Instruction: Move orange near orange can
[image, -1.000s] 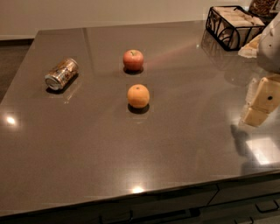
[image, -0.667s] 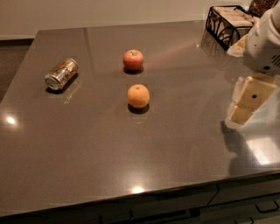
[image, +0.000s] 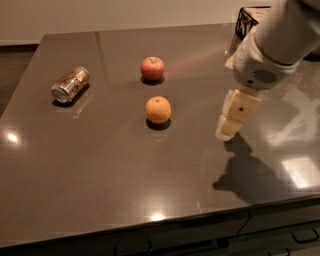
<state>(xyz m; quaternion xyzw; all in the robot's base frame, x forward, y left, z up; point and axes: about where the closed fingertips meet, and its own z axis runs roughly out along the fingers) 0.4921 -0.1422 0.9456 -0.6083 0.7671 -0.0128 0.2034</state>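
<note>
The orange (image: 158, 109) sits near the middle of the dark table (image: 100, 165). The orange can (image: 70, 84) lies on its side at the far left, its silver end facing the front left. My gripper (image: 231, 121) hangs from the white arm at the right, a little above the table, to the right of the orange and apart from it. Nothing shows in it.
A red apple (image: 152, 68) stands just behind the orange. A black wire basket (image: 247, 22) is at the back right corner, partly hidden by my arm. The table's front edge runs along the bottom.
My arm and gripper have moved left from the right edge toward the orange. The orange, apple and can have not moved.
</note>
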